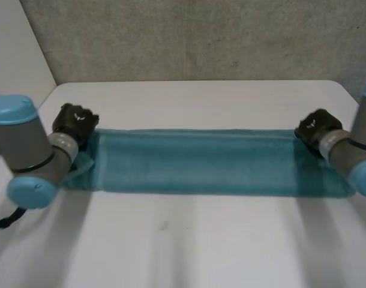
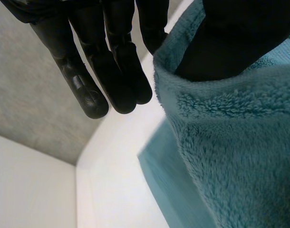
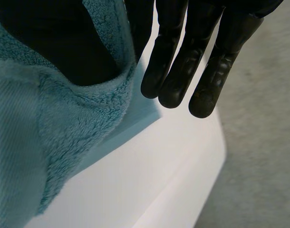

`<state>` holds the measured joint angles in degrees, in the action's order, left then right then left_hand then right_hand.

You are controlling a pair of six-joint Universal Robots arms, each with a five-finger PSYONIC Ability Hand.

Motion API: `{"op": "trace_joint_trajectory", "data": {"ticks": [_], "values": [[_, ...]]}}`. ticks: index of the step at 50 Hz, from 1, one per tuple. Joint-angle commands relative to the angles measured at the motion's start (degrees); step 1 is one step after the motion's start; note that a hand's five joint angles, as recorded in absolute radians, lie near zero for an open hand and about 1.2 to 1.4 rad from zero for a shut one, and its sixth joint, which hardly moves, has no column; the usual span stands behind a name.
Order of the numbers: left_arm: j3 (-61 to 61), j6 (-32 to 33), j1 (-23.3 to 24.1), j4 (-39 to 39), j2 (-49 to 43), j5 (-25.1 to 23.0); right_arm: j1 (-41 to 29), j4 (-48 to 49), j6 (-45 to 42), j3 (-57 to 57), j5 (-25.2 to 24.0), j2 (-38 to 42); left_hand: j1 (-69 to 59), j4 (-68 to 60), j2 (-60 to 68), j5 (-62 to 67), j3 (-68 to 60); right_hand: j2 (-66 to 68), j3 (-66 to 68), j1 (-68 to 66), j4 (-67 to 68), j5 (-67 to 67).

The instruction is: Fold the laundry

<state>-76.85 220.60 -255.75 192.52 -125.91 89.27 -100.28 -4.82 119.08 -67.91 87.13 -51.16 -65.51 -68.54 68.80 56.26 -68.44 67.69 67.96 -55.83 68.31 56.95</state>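
A teal towel [image 1: 195,162] lies as a long folded band across the white table [image 1: 189,246]. My left hand [image 1: 75,123] is at its far left corner and my right hand [image 1: 318,127] at its far right corner. In the left wrist view the towel's edge [image 2: 221,142] wraps over the thumb [image 2: 240,38], pinched there, while the other fingers [image 2: 111,71] reach straight past it. The right wrist view matches: the towel [image 3: 64,128] is caught at the thumb [image 3: 54,42], and the fingers [image 3: 183,71] are straight beyond the corner.
A grey wall [image 1: 201,36] rises behind the table's far edge, and a pale side panel [image 1: 15,48] stands at the left. Bare tabletop stretches in front of the towel.
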Motion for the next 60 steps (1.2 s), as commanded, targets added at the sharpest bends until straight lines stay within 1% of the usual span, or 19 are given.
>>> {"op": "trace_joint_trajectory", "data": {"ticks": [1, 8, 9, 10, 11, 12, 13, 15, 19, 23, 25, 28, 31, 33, 36, 42, 49, 54, 60], "values": [[11.45, 0.00, 0.60, 8.99, -10.82, -0.24, -2.38, 11.30, -0.42, 11.30, 1.73, 11.42, -14.49, -11.46, 11.20, 13.74, -11.56, 12.31, 12.04, -24.17, 11.69, 13.05], [16.47, 0.00, 0.78, 13.58, -16.82, -0.50, -3.17, 18.87, -0.51, 15.26, 2.43, 16.79, -14.49, -11.46, 11.20, 13.74, -11.56, 12.31, 12.04, -24.17, 11.69, 13.05], [16.56, 0.00, 0.78, 14.02, -17.60, -0.77, -3.26, 19.32, -0.42, 15.62, 2.69, 17.49, -14.49, -11.46, 11.20, 13.74, -11.56, 6.04, 5.77, -17.90, 5.42, 6.78], [16.30, 0.09, 1.13, 14.80, -17.87, -1.29, -3.26, 19.32, -0.42, 15.62, 2.69, 17.50, 5.14, 8.17, -8.43, -5.89, 8.07, 5.98, 5.71, -17.84, 5.35, 6.72], [16.30, 0.09, 1.13, 14.81, -17.87, -1.30, -3.52, 19.50, -0.25, 15.71, 3.22, 17.68, 5.33, 8.36, -8.62, -6.09, 8.26, -36.15, -36.43, 24.29, -36.78, -35.42], [15.95, 0.27, 1.57, 15.77, -17.87, -1.73, -3.96, 19.50, -0.07, 15.71, 4.09, 17.76, 46.13, 49.16, -49.43, -46.89, 49.06, -57.69, -57.96, 45.83, -58.31, -56.95], [15.42, 0.70, 2.01, 16.91, -17.70, -2.08, -3.96, 19.50, -0.07, 15.71, 4.10, 17.77, 52.37, 55.40, -55.66, -53.12, 55.30, -57.69, -57.96, 45.83, -58.31, -56.95], [14.29, 1.23, 2.36, 18.23, -17.35, -2.52, -4.40, 19.41, 0.28, 15.53, 5.33, 17.77, 55.51, 58.54, -58.80, -56.26, 58.44, -57.69, -57.96, 45.83, -58.31, -56.95], [11.73, 2.55, 2.54, 21.23, -15.59, -2.70, -4.40, 19.41, 2.64, 13.69, 6.82, 16.10, 55.51, 58.54, -58.80, -56.26, 58.44, -57.69, -57.96, 45.83, -58.31, -56.95], [8.31, 2.90, 2.63, 23.68, -12.26, -2.70, -4.49, 19.41, 7.40, 10.70, 6.74, 10.47, 55.51, 58.54, -58.80, -56.26, 58.44, -57.69, -57.96, 45.83, -58.31, -56.95], [7.33, 2.90, 2.63, 24.04, -11.02, -2.61, -4.14, 19.24, 13.52, 7.11, 6.56, 4.79, 55.51, 58.54, -58.80, -56.26, 58.44, -57.69, -57.96, 45.83, -58.31, -56.95], [5.50, 2.90, 2.63, 23.78, -8.48, -2.26, -3.96, 18.80, 19.06, 3.25, 6.56, 0.12, 55.51, 58.54, -58.80, -56.26, 58.44, -57.69, -57.96, 45.83, -58.31, -56.95], [2.69, 2.64, 2.63, 23.25, -4.97, -2.00, -3.88, 18.53, 20.93, 0.94, 6.47, -2.62, 55.51, 58.54, -58.80, -56.26, 58.44, -57.69, -57.96, 45.83, -58.31, -56.95], [0.74, 2.38, 2.63, 23.07, -2.85, -2.17, -3.70, 17.31, 23.91, -3.78, 5.60, -8.22, 55.51, 58.54, -58.80, -56.26, 58.44, -57.69, -57.96, 45.83, -58.31, -56.95], [-3.63, 2.29, 2.28, 22.46, 1.88, -2.35, -3.70, 16.25, 25.23, -8.18, 3.76, -12.71, 55.51, 58.54, -58.80, -56.26, 58.44, -57.69, -57.96, 45.83, -58.31, -56.95], [-9.27, 1.24, 0.61, 21.14, 8.13, -3.05, -3.00, 15.90, 26.73, -12.68, 0.23, -17.57, 55.51, 58.54, -58.80, -56.26, 58.44, -57.69, -57.96, 45.83, -58.31, -56.95], [-9.10, 0.79, -1.59, 20.61, 7.61, -7.36, 0.96, 15.81, 27.53, -15.58, -1.53, -18.97, 55.51, 58.54, -58.80, -56.26, 58.44, -57.69, -57.96, 45.83, -58.31, -56.95], [-5.76, 1.67, -2.21, 20.88, 2.69, -10.61, 0.96, 15.46, 27.61, -16.54, -1.53, -18.80, 55.29, 58.32, -58.58, -56.05, 58.22, -57.69, -57.96, 45.83, -58.31, -56.95], [2.23, 7.39, -4.14, 21.84, -5.13, -11.67, 1.05, 15.37, 27.35, -18.83, -1.79, -18.80, 55.46, 58.49, -58.75, -56.21, 58.39, -57.69, -57.96, 45.83, -58.31, -56.95]]}}
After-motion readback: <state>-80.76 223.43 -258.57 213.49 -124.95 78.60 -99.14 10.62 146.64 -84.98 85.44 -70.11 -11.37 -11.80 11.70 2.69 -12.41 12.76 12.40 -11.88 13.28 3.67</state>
